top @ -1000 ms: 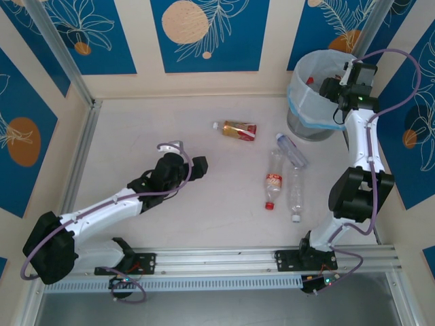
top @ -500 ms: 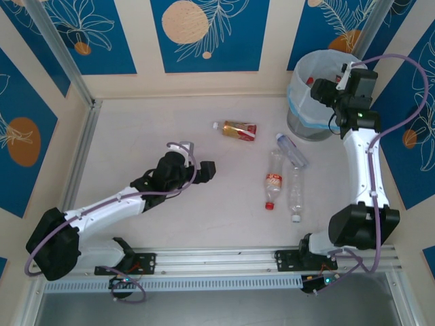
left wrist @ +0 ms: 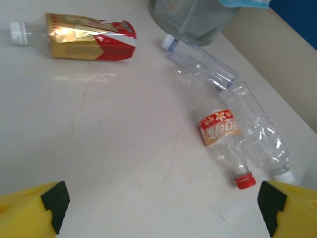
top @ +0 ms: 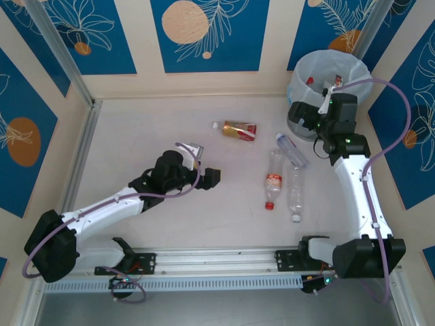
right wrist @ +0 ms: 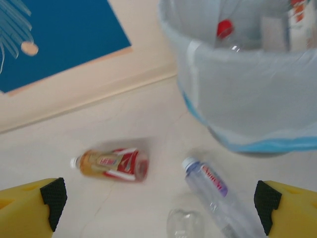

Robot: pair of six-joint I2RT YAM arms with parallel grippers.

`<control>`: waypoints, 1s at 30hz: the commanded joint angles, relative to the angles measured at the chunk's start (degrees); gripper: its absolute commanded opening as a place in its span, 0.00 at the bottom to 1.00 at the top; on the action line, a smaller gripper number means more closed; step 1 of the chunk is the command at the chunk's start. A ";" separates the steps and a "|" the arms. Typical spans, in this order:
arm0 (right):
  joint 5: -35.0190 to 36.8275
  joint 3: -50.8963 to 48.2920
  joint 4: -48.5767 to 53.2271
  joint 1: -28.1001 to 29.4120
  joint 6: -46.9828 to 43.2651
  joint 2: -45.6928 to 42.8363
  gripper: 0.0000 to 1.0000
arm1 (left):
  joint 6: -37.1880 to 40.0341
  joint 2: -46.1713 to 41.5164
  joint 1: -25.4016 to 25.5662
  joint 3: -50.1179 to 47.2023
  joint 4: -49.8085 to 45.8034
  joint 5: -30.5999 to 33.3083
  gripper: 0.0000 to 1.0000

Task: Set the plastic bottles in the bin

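Observation:
Four plastic bottles lie on the table: a gold-and-red one (top: pixel 236 129) (left wrist: pixel 84 37) (right wrist: pixel 111 164), a blue-labelled one (top: pixel 291 149) (left wrist: pixel 200 59) (right wrist: pixel 213 186), a red-capped one (top: pixel 273 179) (left wrist: pixel 223 144) and a clear white-capped one (top: pixel 296 193) (left wrist: pixel 262 141). The bin (top: pixel 326 68) (right wrist: pixel 247 99) stands at the back right with other bottles (right wrist: pixel 225 29) inside. My left gripper (top: pixel 204 164) (left wrist: pixel 163 208) hangs open and empty, left of the red-capped bottle. My right gripper (top: pixel 306 122) (right wrist: pixel 161 208) is open and empty, in front of the bin, above the blue-labelled bottle.
Blue-patterned walls close in the table at the back and on both sides. A metal rail (top: pixel 78 156) runs along the left edge. Bare tabletop (top: pixel 149 129) stretches left of the bottles and between my two arms.
My right gripper has swung from over the bin down and left towards the table, and its jaws have opened wide. My left gripper has slid to the right, closer to the bottles.

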State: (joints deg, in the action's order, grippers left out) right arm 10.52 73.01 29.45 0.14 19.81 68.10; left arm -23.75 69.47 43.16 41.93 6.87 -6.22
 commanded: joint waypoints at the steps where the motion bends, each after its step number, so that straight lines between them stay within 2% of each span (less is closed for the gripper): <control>1: 2.09 -3.39 3.95 3.03 2.50 -2.30 1.00 | 4.67 -1.60 -0.61 1.82 1.15 -6.80 0.99; 8: 1.64 -12.12 6.93 8.55 9.94 -4.03 0.99 | 8.02 -1.89 -0.57 2.75 -0.89 -13.97 0.99; 13: 0.67 -17.12 10.58 12.87 12.00 -2.99 0.99 | 14.15 -3.33 -0.61 3.76 -5.25 -18.61 0.99; 18: 0.83 -20.33 14.72 16.46 12.88 -1.13 0.99 | 17.68 -2.99 -0.57 4.75 -10.65 -17.07 0.99; 21: 3.09 -20.89 17.35 18.47 12.85 -0.52 1.00 | 17.25 -2.05 -0.50 4.64 -10.86 -16.44 0.99; 26: 2.88 -24.04 18.01 21.36 15.63 -0.99 0.99 | 15.78 1.62 -0.05 6.43 -13.00 -11.81 0.99; 30: 2.62 -28.37 16.16 22.77 19.43 -2.34 1.00 | 13.30 4.40 1.71 6.76 -9.57 -8.55 0.99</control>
State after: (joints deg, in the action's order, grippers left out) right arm 12.91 47.20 44.64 22.04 35.07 67.37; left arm -8.91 72.44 43.72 46.98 -3.90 -17.78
